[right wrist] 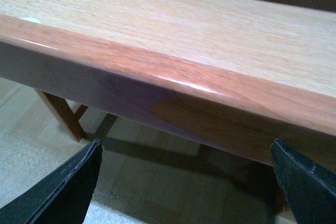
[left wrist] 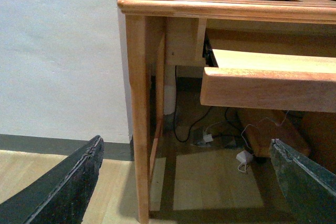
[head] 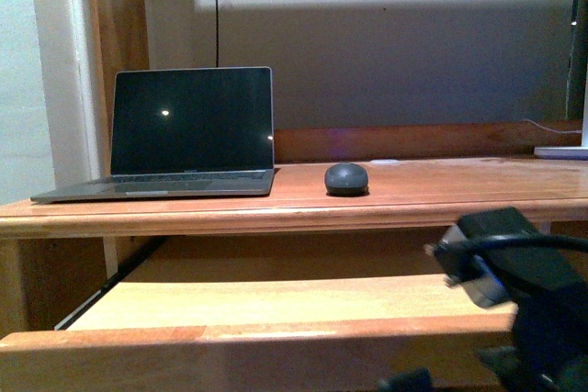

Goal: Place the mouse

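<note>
Front view: one mouse, one laptop, one desk.

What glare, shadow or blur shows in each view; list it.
Front view: a small bright glare spot on the open laptop's black screen, a broad shadow across the wall, and the right arm blurred at close range. Left wrist view: evenly lit white wall, shaded under the wooden desk. Right wrist view: a streak of glare along the pull-out wooden shelf's rounded edge.

Mouse dark grey, plain. Laptop silver-grey, screen black. Desk warm reddish-brown wood; pull-out shelf paler, grained. Wall white.
</note>
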Motion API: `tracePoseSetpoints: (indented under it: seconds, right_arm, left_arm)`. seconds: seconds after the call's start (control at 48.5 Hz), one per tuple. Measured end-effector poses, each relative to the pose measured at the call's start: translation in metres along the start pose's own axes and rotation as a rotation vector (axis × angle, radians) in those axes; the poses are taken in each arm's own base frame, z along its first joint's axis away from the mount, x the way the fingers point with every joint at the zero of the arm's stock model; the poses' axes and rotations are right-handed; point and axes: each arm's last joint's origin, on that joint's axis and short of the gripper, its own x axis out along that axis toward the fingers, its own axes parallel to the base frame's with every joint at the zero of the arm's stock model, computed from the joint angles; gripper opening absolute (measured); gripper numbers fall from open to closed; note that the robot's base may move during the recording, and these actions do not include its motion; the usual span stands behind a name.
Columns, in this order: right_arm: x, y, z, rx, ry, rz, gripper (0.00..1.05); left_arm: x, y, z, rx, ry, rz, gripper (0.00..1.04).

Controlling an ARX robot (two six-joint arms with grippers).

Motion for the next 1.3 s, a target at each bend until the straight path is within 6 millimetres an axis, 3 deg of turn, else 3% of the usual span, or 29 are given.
tracePoseSetpoints:
  seconds: [0.351,0.515,0.742,0.948,1.072,1.196,1.299]
  right_arm:
    - [0.084,0.027,0.032,-0.003,0.019,-0.071,0.97]
    - [0.123,0.036,0.060,0.023,-0.003,-0.104,0.97]
    - [0.150,0.043,0.075,0.024,-0.016,-0.147,0.97]
    - [0.152,0.046,0.076,0.047,-0.015,-0.148,0.97]
    - [0.138,0.036,0.073,0.079,-0.018,-0.111,0.97]
    - [0.107,0.023,0.070,0.126,-0.010,-0.094,0.97]
    - [0.066,0.012,0.073,0.164,-0.041,-0.067,0.97]
  left_arm:
    - [0.000,0.000,0.000,0.000,0.000,0.000,0.97]
    - [0.000,0.000,0.000,0.000,0.000,0.000,0.97]
    - [0.000,0.000,0.000,0.000,0.000,0.000,0.97]
    - [0.000,0.000,0.000,0.000,0.000,0.000,0.97]
    - [0.000,0.000,0.000,0.000,0.000,0.000,0.97]
    - [0.000,0.000,0.000,0.000,0.000,0.000,0.97]
    - [0.000,0.000,0.000,0.000,0.000,0.000,0.97]
